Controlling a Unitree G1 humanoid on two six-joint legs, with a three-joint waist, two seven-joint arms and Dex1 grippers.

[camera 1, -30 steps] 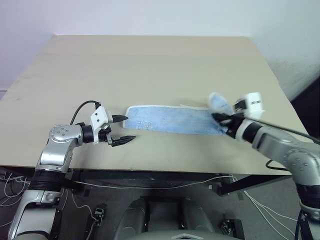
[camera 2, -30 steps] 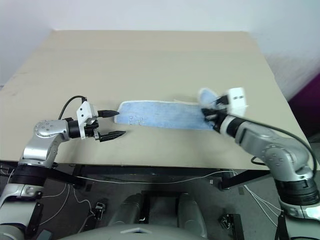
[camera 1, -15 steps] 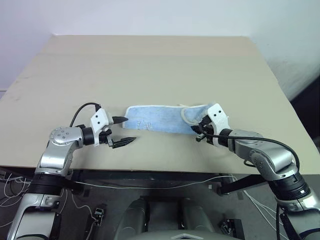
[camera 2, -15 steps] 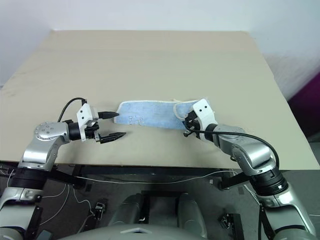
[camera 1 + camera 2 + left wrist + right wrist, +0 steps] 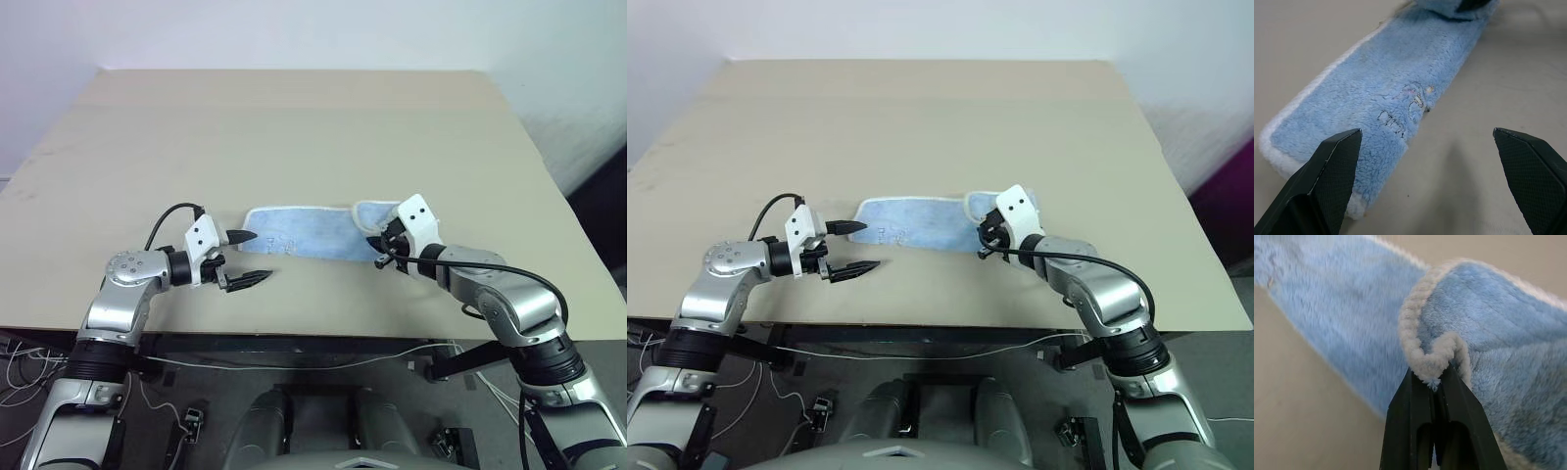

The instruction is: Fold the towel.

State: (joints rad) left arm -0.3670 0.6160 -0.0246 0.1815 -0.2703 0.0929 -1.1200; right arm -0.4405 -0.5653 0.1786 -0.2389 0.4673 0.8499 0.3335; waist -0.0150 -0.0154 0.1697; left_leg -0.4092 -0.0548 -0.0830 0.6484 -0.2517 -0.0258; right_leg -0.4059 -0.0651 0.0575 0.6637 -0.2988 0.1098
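Note:
The light blue towel [image 5: 294, 231] lies lengthwise on the tan table [image 5: 294, 127], near its front edge. Its right end is lifted and curled back over the rest. My right gripper [image 5: 378, 249] is shut on the whitish edging of that end [image 5: 1431, 363], holding it just above the cloth. My left gripper [image 5: 257, 257] is open, low over the table at the towel's left end, with nothing between its fingers [image 5: 1327, 186]. A small dark stitched mark [image 5: 1403, 110] sits near that left end.
The table's front edge [image 5: 313, 338] runs just below both grippers. Cables hang under the table on the floor side. Bare tabletop stretches behind the towel towards the wall.
My right gripper has carried the towel's right end leftwards, so that end now curls over the rest and the towel looks shorter. The left gripper has stayed open in place.

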